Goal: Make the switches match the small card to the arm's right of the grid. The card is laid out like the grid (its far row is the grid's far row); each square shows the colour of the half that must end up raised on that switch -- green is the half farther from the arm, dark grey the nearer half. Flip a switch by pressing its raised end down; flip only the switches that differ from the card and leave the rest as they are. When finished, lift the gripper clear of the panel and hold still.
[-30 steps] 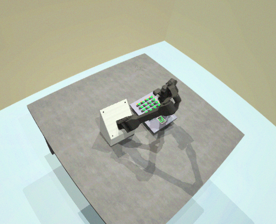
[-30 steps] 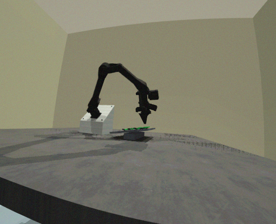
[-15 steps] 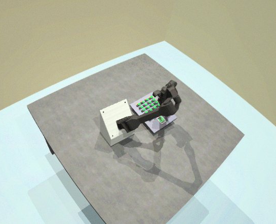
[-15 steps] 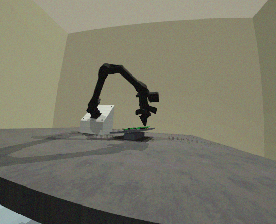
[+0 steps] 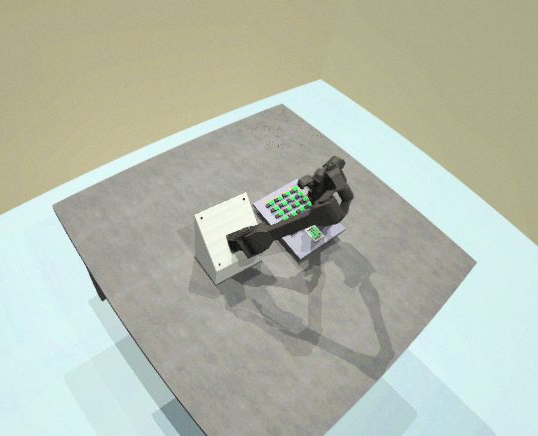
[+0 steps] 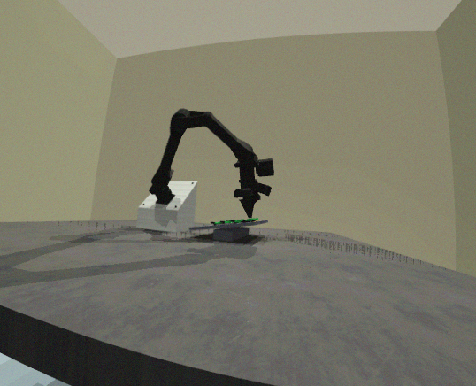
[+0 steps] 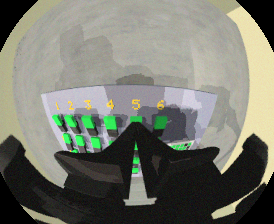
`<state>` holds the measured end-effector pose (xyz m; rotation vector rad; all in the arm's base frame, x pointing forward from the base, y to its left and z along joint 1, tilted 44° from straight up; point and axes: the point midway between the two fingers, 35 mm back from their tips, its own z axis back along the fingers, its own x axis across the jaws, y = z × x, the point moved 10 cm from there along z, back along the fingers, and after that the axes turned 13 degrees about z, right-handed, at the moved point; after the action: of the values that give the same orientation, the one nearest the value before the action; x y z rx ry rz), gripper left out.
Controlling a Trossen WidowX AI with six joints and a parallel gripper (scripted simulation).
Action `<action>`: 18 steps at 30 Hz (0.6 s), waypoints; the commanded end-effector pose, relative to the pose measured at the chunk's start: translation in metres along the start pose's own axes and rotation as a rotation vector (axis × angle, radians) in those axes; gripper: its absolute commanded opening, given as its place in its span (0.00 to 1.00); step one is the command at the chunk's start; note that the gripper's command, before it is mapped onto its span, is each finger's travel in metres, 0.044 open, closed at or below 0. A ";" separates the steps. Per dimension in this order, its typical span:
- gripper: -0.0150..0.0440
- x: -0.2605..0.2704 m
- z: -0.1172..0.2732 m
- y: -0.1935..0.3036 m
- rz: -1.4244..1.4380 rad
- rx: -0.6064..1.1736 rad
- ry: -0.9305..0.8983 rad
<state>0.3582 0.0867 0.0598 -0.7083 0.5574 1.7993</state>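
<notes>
The lavender switch panel (image 5: 300, 250) (image 6: 198, 228) (image 7: 73, 97) carries rows of green and dark grey rocker switches under yellow column numbers. My gripper (image 6: 249, 217) (image 7: 135, 124) is shut and empty, pointing down at the panel's far row. In the wrist view its tips cover the nearer half of the column 5 switch (image 7: 136, 119); only its green far half shows. Whether the tips touch it I cannot tell. The column 6 switch (image 7: 160, 122) lies to their right, in shadow. The small card (image 5: 315, 233) (image 7: 183, 146) is partly hidden by the fingers in the wrist view. Nearer rows are mostly hidden there.
The white sloped base block (image 5: 221, 227) (image 6: 184, 217) stands at the panel's near side. The arm (image 5: 289, 226) (image 6: 222, 133) arches from it over the panel and hides some switches in the top view. A dark block (image 6: 230, 234) supports the panel above the grey table (image 5: 179, 330) (image 6: 291, 310).
</notes>
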 end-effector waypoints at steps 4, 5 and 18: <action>0.25 0.000 -0.001 0.000 0.003 0.001 0.005; 0.25 0.000 -0.001 0.000 0.003 0.001 0.005; 0.25 0.000 -0.003 0.000 0.003 0.001 0.005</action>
<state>0.3587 0.0853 0.0582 -0.7085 0.5573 1.7995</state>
